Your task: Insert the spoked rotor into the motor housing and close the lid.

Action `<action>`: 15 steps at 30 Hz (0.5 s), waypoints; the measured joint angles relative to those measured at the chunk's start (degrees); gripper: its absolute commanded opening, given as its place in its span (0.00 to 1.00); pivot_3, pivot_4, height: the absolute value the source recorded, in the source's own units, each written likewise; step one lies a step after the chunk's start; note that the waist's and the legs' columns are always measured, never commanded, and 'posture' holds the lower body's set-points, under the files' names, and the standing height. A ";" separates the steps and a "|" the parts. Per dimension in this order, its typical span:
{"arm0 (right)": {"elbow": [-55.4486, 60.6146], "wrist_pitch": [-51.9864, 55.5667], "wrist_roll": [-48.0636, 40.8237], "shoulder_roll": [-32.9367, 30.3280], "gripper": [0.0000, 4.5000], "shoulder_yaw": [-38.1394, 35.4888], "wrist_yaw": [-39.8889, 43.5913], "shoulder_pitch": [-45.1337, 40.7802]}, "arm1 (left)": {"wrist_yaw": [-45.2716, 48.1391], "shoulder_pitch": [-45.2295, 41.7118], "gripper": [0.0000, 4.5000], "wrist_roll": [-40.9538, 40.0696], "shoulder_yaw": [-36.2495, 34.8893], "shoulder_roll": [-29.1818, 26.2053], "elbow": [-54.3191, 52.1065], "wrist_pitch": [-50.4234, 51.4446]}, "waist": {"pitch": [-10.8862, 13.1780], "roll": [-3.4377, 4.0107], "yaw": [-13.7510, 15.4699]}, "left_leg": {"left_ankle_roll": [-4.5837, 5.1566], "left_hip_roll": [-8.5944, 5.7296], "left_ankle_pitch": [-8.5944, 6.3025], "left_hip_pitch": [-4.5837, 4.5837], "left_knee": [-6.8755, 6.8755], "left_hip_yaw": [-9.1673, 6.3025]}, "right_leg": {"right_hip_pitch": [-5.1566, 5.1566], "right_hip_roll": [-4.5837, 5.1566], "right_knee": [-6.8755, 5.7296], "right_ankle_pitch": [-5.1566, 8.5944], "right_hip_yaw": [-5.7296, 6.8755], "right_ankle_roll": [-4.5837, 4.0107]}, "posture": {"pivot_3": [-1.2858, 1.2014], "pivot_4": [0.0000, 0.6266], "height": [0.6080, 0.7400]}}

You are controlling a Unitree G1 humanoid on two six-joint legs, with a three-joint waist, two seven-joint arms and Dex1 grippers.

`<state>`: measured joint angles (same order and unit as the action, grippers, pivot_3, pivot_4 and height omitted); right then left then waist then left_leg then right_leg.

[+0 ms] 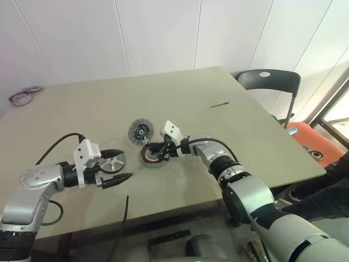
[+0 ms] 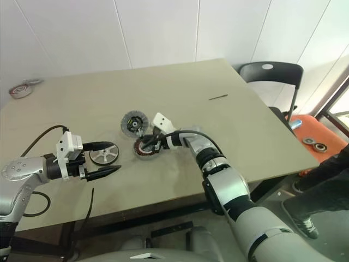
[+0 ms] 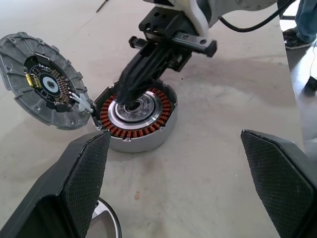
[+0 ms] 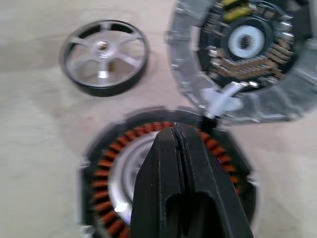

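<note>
The motor housing [image 1: 155,157] sits mid-desk, its copper ring partly hidden by the right pincer [image 4: 174,130], whose fingers are pressed together, empty, over the housing's centre. The lid [image 1: 141,131] lies at its 11 o'clock, touching; the spoked rotor [image 1: 111,162] at 9 o'clock, below the left pincer's [image 1: 123,164] wide-apart fingers. No writing is legible.

We are holding our left end effector [image 1: 116,166] low on our left side, its two black fingers [image 3: 81,178] standing wide apart and pointing forward and toward the right, with nothing between them. We are reaching our right arm forward and bending its wrist across to the left, so that our right end effector [image 4: 174,133] is pointing leftward and slightly downward, its fingers [image 4: 198,168] pressed together with no gap between them.
</note>
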<state>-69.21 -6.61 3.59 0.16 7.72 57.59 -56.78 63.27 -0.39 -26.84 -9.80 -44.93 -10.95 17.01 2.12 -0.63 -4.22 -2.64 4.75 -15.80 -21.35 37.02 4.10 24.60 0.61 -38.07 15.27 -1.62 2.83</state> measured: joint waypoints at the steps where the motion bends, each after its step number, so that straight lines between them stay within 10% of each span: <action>1: -0.12 -0.07 0.10 0.00 0.01 0.01 -0.10 0.00 | -0.01 0.00 1.00 0.00 0.00 0.00 0.00 0.00 | 0.00 0.00 0.00 | 0.00 0.00 0.00 0.00 0.00 0.00 | 0.00 0.00 0.00 0.00 0.00 0.00 | 0.52 0.00 1.00; 15: -0.31 -2.41 2.02 -0.11 0.01 2.01 2.12 0.75 | -0.05 0.00 1.00 0.00 0.00 0.04 -0.01 0.09 | -0.01 -0.01 -0.01 | 0.00 0.00 0.00 0.01 0.02 0.00 | -0.01 0.00 -0.02 -0.01 0.00 0.01 | 0.52 0.00 1.00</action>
<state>-69.52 -9.02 5.61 0.04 9.73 59.71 -56.02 63.22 -0.39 -26.84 -9.80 -44.89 -10.96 17.10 2.12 -0.63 -4.23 -2.64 4.75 -15.79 -21.34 37.04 4.10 24.59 0.61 -38.09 15.26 -1.62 2.84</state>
